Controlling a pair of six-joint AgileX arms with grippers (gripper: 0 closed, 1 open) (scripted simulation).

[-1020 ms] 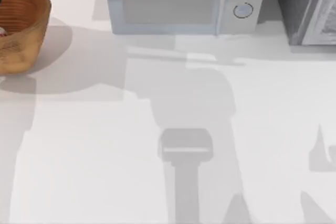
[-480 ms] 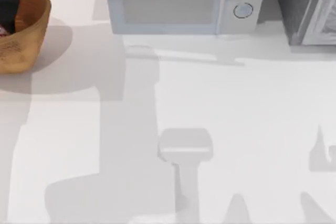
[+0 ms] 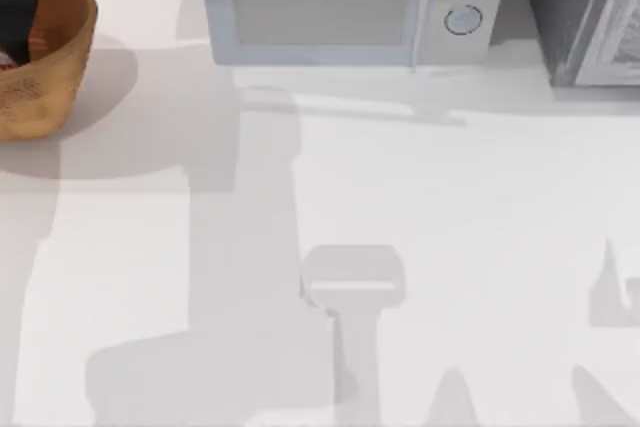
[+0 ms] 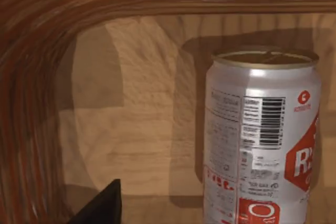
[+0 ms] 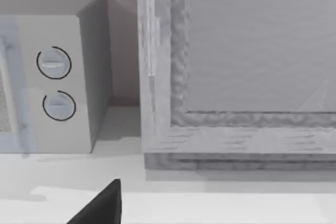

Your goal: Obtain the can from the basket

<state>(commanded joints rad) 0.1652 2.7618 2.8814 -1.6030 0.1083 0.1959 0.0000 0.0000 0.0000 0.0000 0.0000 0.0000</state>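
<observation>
The basket (image 3: pixel 55 67) stands at the table's far left back corner, its ribbed orange-brown wall cut by the top view's edge. Inside it a sliver of the can (image 3: pixel 6 61) shows red and white. My left gripper (image 3: pixel 14 17) is a dark shape down inside the basket, just behind the can. In the left wrist view the can (image 4: pixel 262 140) stands upright on the basket's wooden floor (image 4: pixel 142 124), gold top up, close beside a dark tip of the left gripper (image 4: pixel 102 208). A dark tip of my right gripper (image 5: pixel 102 205) hovers over the table, facing the back.
A pale microwave (image 3: pixel 340 7) sits at the back centre, its two dials (image 5: pixel 55 82) also in the right wrist view. A grey cabinet (image 3: pixel 585 12) fills the back right corner. Arm shadows cross the white table (image 3: pixel 450 197).
The left gripper has come down into the basket, where earlier only its edge showed. The arm's shadow has swung left across the table. The can has stayed put.
</observation>
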